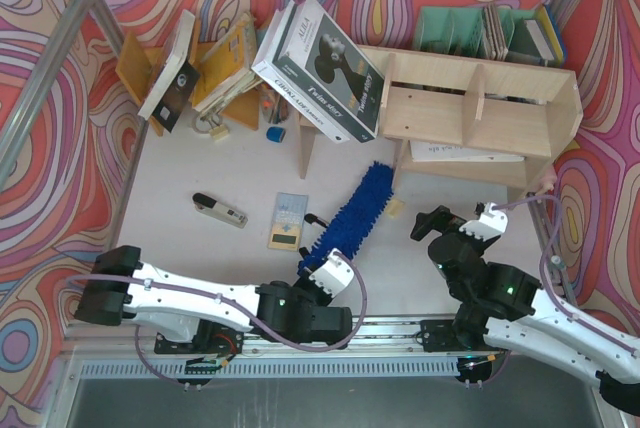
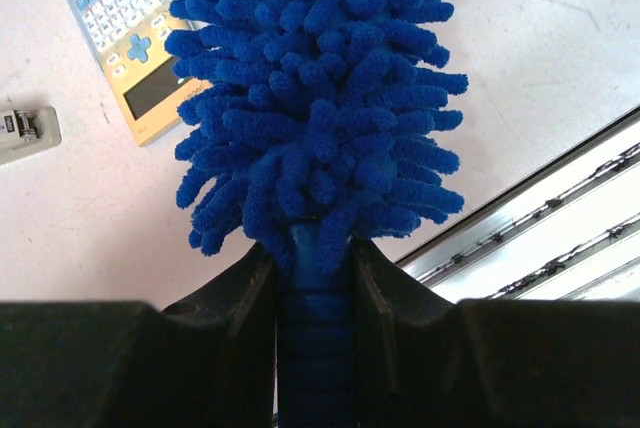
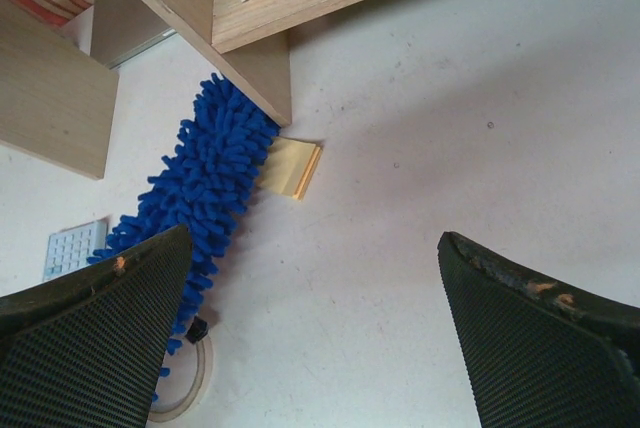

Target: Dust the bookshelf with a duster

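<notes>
Left gripper (image 2: 315, 283) clamped on the duster (image 1: 356, 206) handle. Head runs out over the table (image 1: 180, 173), tip touching a lower upright of the bookshelf (image 1: 480, 113), beside a yellow note pad (image 3: 288, 168). Right gripper (image 3: 315, 278) wide open, empty, near the shelf front. My read: grab done, dusting barely begun, the compartments and top board all left.

Your left arm lies low, stretched in from the left, well short of the bookshelf (image 1: 470, 113). Your left gripper (image 2: 315, 258) has its fingers (image 2: 240, 298) clamped on the duster (image 1: 355, 213) handle. Your right gripper (image 3: 315, 238) hangs before the bookshelf's right half, fingers spread wide, holding nothing.
</notes>
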